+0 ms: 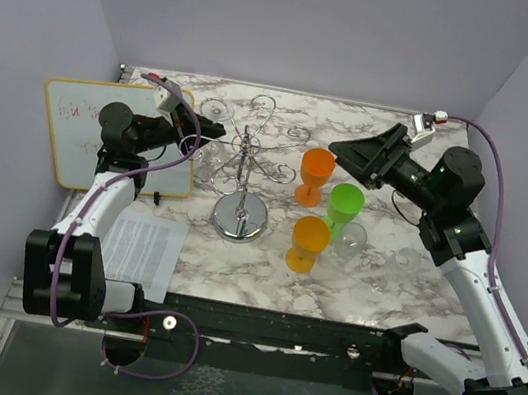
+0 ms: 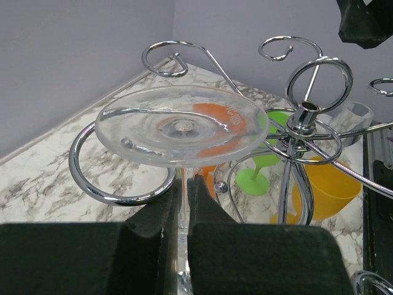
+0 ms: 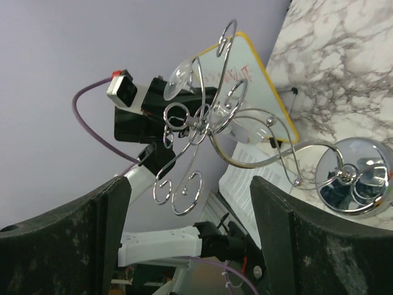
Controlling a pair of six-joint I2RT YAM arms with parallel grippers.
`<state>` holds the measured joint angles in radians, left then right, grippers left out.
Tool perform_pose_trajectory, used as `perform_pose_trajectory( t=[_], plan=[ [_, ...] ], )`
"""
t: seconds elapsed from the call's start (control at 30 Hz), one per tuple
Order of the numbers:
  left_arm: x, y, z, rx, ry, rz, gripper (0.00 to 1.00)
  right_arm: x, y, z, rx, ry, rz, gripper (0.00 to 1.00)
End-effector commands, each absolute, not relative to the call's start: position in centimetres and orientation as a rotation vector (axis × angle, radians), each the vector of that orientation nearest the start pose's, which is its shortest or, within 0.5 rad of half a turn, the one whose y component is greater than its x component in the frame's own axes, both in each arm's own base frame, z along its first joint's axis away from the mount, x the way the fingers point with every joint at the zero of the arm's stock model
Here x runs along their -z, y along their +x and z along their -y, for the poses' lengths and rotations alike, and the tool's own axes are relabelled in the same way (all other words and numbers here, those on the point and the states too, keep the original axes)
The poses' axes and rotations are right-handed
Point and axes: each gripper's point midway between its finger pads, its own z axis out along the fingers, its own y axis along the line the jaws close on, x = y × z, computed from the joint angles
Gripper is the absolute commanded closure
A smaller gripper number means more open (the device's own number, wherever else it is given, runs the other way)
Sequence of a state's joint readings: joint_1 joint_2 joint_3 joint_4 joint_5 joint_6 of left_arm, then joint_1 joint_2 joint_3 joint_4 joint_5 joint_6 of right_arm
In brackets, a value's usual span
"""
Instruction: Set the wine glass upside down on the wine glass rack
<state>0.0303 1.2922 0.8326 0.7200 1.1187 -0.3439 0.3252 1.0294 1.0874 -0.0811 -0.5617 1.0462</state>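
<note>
Lavender walls (image 1: pixel 303 22) close in a marble-patterned table (image 1: pixel 402 282). Far left of the wine glass rack (image 1: pixel 239 218) we see a whiteboard (image 1: pixel 66 139) and a printed sheet (image 1: pixel 144 248). Just left of the rack's post, the left gripper (image 2: pixel 183 212) is clamped on the stem of the wine glass (image 2: pixel 181 126), which is upside down, its foot uppermost among the curled arms. Right of the rack stand two orange goblets (image 1: pixel 315 174), a green goblet (image 1: pixel 345 206) and a clear glass (image 1: pixel 351 237). Farther right, the right gripper (image 3: pixel 189 190) hangs raised, jaws wide apart, holding nothing.
</note>
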Motion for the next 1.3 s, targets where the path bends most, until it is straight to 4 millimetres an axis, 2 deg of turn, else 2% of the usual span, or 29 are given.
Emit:
perform_pose_trajectory(
  t=[0.0, 0.13, 0.27, 0.47, 0.63, 0.77, 0.9, 1.1, 1.27],
  plan=[
    [-29.7, 36.0, 14.9, 0.88, 0.688, -1.332, 1.0, -39.2, 26.2, -24.4, -1.526, 0.053, -1.787, 0.16],
    [-29.5, 36.3, 14.8, 0.867, 0.672, -1.328, 1.0, -38.6, 27.0, -26.4, -1.518, 0.032, -1.819, 0.16],
    [-29.7, 36.2, 14.8, 0.861, 0.677, -1.312, 1.0, -38.7, 28.8, -27.9, -1.498, 0.04, -1.813, 0.19],
    [-29.7, 35.8, 14.7, 0.841, 0.681, -1.293, 1.0, -37.4, 32.6, -28.3, -1.455, 0.213, -1.823, 0.26],
    [-30.2, 36.4, 14.1, 0.814, 0.615, -1.292, 1.0, -35.0, 35.1, -28.1, -1.411, 0.386, -1.857, 0.4],
    [-30.3, 36.6, 13.8, 0.812, 0.563, -1.283, 1.0, -34.0, 36.5, -27.7, -1.373, 0.46, -1.839, 0.5],
    [-29.8, 36.9, 13.8, 0.822, 0.554, -1.294, 1.0, -33.4, 36.6, -28.4, -1.379, 0.432, -1.872, 0.62],
    [-29.4, 37.6, 13.6, 0.814, 0.524, -1.304, 1.0, -31.2, 35.8, -28.2, -1.368, 0.47, -1.943, 0.78],
    [-29.2, 38.3, 13.0, 0.758, 0.516, -1.289, 1.0, -29.9, 35.0, -28.0, -1.369, 0.483, -1.965, 0.82]
  ],
)
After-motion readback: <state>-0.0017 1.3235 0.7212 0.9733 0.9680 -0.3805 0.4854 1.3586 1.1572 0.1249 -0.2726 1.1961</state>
